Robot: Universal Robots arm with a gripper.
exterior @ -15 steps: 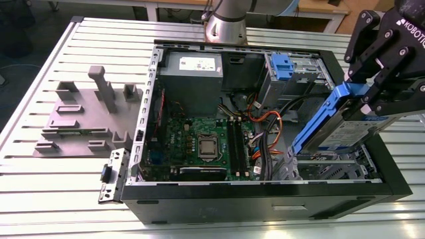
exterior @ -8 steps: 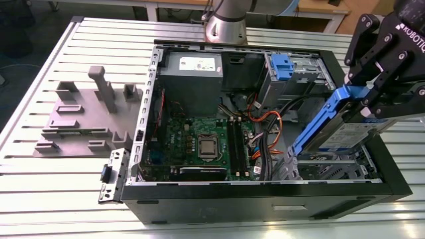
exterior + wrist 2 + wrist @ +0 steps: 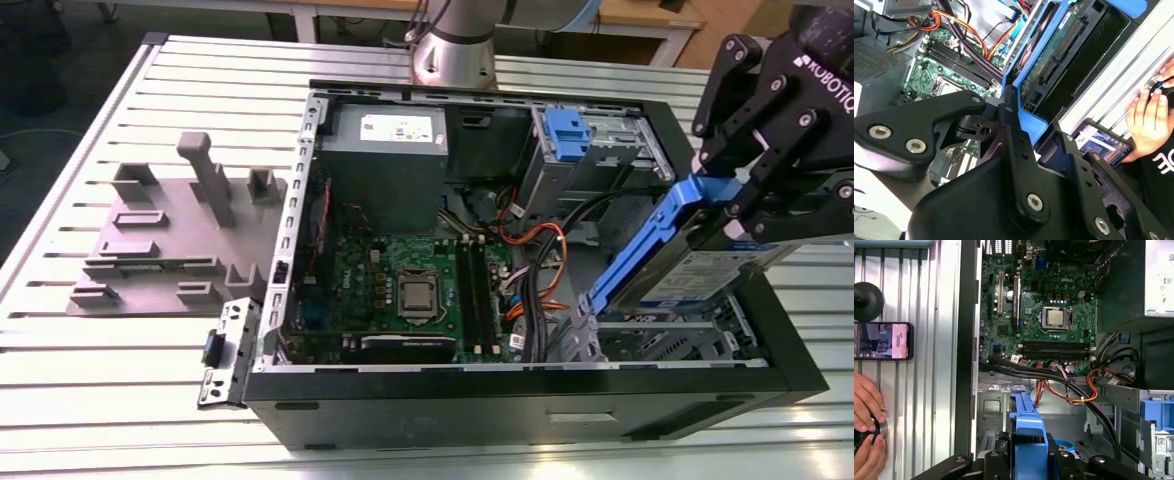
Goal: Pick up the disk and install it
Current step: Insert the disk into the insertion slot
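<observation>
Holding the disk point(image 3: 694, 272) tilted above the open case point(image 3: 534, 410)

A slatted metal table point(image 3: 107, 380) is seen under everything. The black computer case is laid on its side on it, with the side panel off. Inside, the green motherboard point(image 3: 400, 290) is seen on the floor of the case. The grey power-supply box point(image 3: 387, 150) is set at the far wall. A grey moulded fixture point(image 3: 160, 230) is placed on the table at the exterior view's left, apart from the case.

The gripper point(image 3: 750, 205) is held over the near corner of the case at the exterior view's right. Its fingers are clenched on the disk's blue rail, which is also seen in both wrist views point(image 3: 1026, 425) point(image 3: 1064, 55). The disk is carried tilted, its lower end close above the metal drive cage point(image 3: 667, 340); contact cannot be told.

A small blue latch piece point(image 3: 566, 135) is seated upright in the far bay. In the first wrist view a phone point(image 3: 881, 341) is seen lying on the table beside the case, and a person's hands point(image 3: 866, 405) are seen near it.
</observation>
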